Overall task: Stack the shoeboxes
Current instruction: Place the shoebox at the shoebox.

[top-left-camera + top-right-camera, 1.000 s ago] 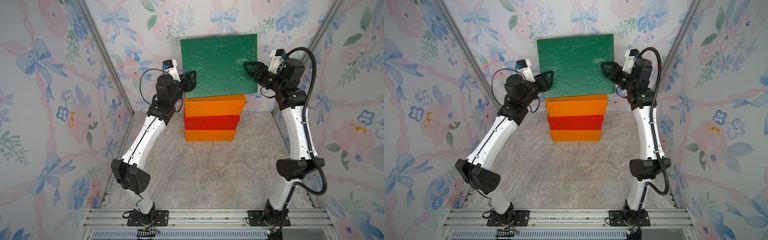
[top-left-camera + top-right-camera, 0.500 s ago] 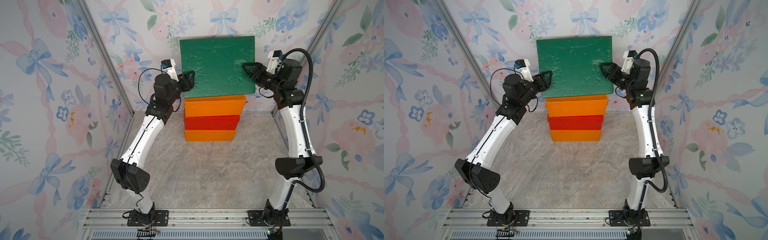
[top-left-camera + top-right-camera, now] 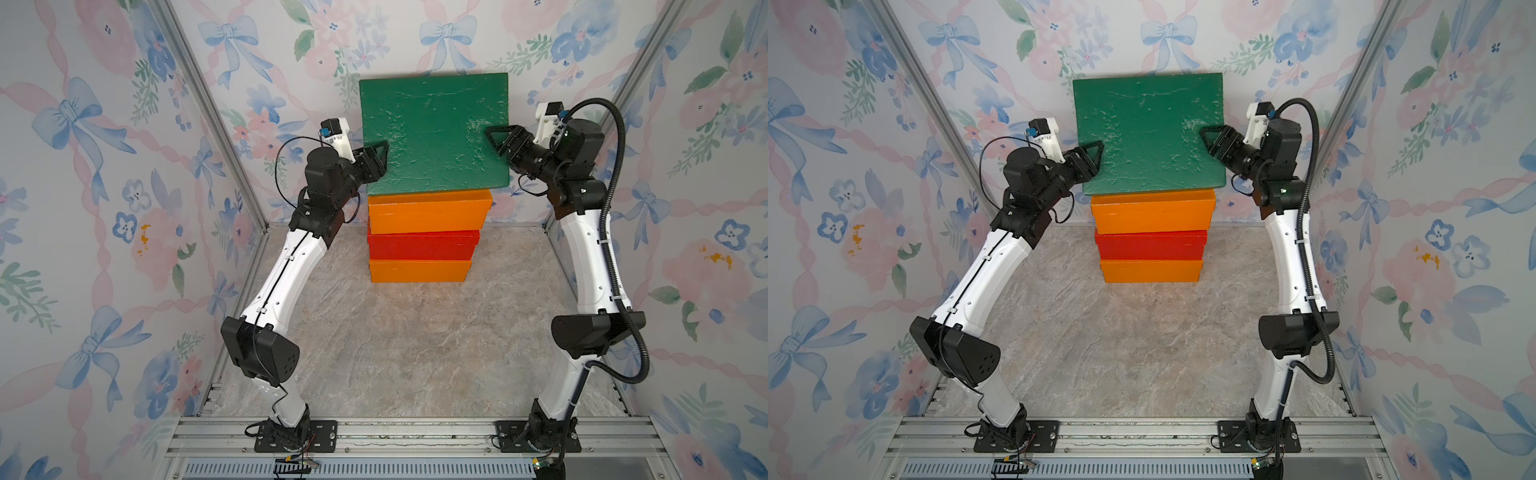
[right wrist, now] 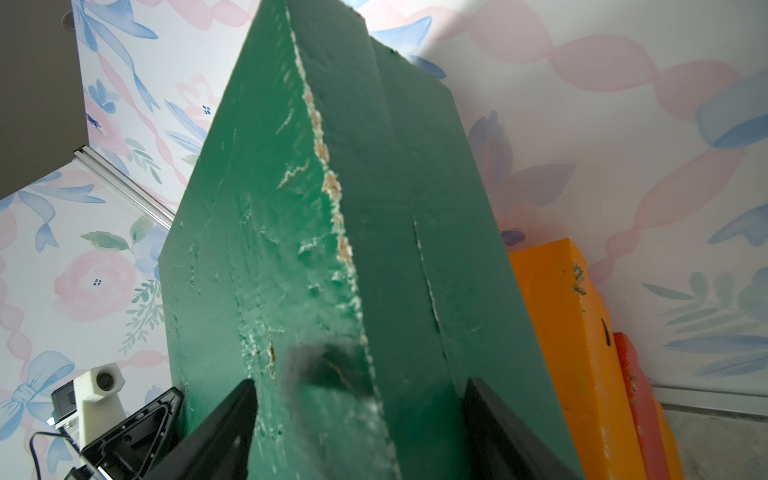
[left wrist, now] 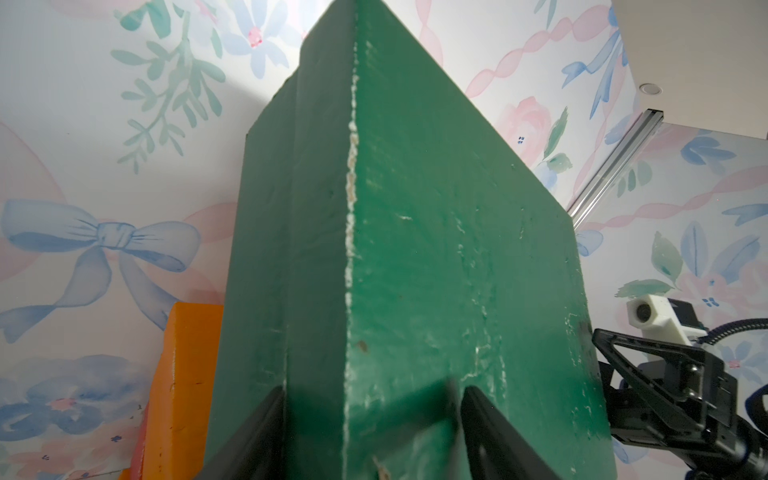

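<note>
Pinching green box [image 3: 432, 133] at both ends with left pincer [image 3: 380, 151] and right pincer [image 3: 496, 139], holding it over the orange box [image 3: 428, 214] topping the stack. Risking a skewed drop and toppling if releasing unevenly. Crowding the back wall [image 3: 395, 37]; leaving open bench [image 3: 415, 340] in front and beside.

Left arm [image 3: 286, 270] and right arm [image 3: 590, 257]: white moulded link shells, black joint housings [image 3: 262, 353], black base plates [image 3: 324, 434] screwed to a silver slotted rail [image 3: 415, 432]. Right arm carries a thick black corrugated conduit [image 3: 621, 141], while the left has only a thin black cable [image 3: 278, 160]. Each wrist bears a white camera block [image 3: 338, 133]; left gripper [image 5: 370, 415] and right gripper [image 4: 359, 399] end in black triangular open-frame fingers [image 3: 376, 147].
</note>
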`<state>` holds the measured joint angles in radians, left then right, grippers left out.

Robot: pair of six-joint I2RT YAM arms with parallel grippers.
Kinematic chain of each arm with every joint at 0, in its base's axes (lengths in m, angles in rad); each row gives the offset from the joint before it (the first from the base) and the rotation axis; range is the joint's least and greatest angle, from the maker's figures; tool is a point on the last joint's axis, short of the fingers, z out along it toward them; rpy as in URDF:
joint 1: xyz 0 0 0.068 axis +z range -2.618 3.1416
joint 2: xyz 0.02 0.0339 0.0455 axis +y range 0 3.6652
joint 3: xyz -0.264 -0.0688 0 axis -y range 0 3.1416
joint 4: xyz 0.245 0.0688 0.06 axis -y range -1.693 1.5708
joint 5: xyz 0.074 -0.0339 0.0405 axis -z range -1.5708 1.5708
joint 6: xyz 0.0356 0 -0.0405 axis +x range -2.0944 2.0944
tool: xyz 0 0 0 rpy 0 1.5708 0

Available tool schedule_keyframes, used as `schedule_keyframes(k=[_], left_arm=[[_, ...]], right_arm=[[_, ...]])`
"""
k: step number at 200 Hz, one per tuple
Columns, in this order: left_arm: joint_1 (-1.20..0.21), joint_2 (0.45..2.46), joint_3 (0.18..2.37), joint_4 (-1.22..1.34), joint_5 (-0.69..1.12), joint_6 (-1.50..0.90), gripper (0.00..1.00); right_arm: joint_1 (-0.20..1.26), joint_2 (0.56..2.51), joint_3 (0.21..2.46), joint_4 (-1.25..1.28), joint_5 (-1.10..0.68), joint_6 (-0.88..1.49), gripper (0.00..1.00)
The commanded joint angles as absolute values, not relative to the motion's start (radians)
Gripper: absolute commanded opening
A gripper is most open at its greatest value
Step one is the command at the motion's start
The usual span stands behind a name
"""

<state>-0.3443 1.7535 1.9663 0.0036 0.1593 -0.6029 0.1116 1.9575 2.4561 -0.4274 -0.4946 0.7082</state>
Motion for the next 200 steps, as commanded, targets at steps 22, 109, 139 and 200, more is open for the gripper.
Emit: schedule_keyframes(k=[22, 109, 139, 200], left_arm=[[-0.376, 1.795, 1.98, 0.012, 0.37, -0.634, 0.69], [-0.341, 1.802, 1.982, 0.012, 0.371, -0.646, 0.83], [-0.324, 1.805, 1.985, 0.013, 0.373, -0.652, 0.85], [-0.305, 1.816, 1.993, 0.014, 0.385, -0.658, 0.9]], right_arm=[[0.152, 1.958, 2.42, -0.366, -0.709, 0.769, 0.77], [0.124, 1.982, 2.427, -0.34, -0.711, 0.811, 0.77], [0.118, 1.999, 2.442, -0.342, -0.71, 0.816, 0.77], [0.103, 2.013, 2.451, -0.333, -0.708, 0.829, 0.78]])
